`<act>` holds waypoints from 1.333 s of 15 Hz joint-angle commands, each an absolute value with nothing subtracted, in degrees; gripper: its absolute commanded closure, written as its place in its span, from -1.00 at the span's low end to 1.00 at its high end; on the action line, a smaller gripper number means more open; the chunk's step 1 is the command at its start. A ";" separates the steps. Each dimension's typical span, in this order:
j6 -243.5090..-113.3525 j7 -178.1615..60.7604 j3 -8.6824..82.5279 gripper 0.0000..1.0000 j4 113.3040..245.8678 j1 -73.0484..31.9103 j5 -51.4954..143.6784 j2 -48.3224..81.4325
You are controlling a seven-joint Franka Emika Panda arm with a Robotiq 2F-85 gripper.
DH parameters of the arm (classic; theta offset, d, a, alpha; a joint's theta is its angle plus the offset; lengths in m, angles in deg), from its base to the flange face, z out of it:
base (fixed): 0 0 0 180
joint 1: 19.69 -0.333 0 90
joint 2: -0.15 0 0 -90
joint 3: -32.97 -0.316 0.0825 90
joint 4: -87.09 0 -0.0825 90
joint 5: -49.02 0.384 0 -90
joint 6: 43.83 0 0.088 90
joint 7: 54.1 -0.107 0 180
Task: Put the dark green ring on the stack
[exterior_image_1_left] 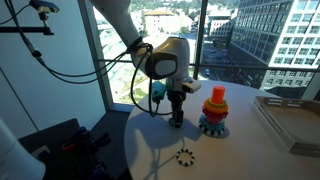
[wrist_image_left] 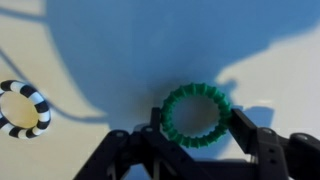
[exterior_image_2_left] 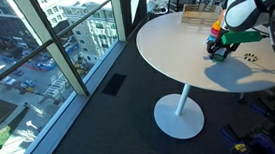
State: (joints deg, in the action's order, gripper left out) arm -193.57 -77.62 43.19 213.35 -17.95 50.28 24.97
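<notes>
Arm is down at the bench [exterior_image_1_left: 240, 150], gripper [exterior_image_1_left: 177, 122] planted just beside the stack [exterior_image_1_left: 214, 108], on the side facing the windows in an exterior view. In both exterior views the stack [exterior_image_2_left: 217, 26] is upright: red and orange on top, yellow and red below, blue scalloped base.

Wrist view: dark green ring [wrist_image_left: 198, 91] lies flat on the bench, right between the fingers [wrist_image_left: 245, 130]. It's a thin band of saturated green with an open centre and sits in the arm's shadow. The rim looks knobbly rather than smooth, but the view is blurred, so not certain. The ring is off the stack, down at bench level next to its base.

Jaws: set about ring-width, one finger at each side of the rim. They're actually pinching it, not only flanking it.

Also a black-and-white toothed ring [wrist_image_left: 40, 105], flat on the bench. It is further from the stack than the gripper and well apart from the green one [exterior_image_1_left: 180, 155].
</notes>
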 commanded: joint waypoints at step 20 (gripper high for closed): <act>-186.62 -82.07 47.76 0.11 205.65 -16.96 40.02 11.29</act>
